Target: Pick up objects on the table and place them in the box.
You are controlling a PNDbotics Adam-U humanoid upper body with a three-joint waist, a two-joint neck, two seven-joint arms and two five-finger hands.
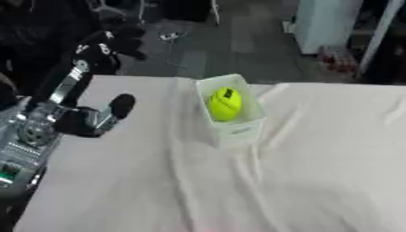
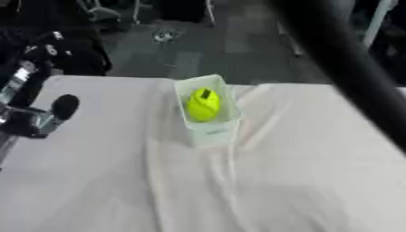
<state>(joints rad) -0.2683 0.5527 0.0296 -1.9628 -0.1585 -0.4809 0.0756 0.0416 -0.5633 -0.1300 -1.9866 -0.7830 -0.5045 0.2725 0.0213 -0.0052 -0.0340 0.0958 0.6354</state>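
A white box (image 1: 231,121) stands upright on the cloth-covered table, near the middle of the view. Inside it lies a yellow-green rounded object (image 1: 224,103) with a small dark mark on top. My left hand (image 1: 89,120) hovers over the table's left edge, well left of the box and apart from it. Its fingers are relaxed, one points up, and it holds nothing. A dark blurred bar (image 2: 341,59) crosses the upper right of the right eye view. It looks like my right arm, and its hand does not show.
The table is draped in a wrinkled white cloth (image 1: 301,181) with folds running from the box toward the front. Beyond the far edge are a dark floor, chair legs and a pale cabinet (image 1: 329,22).
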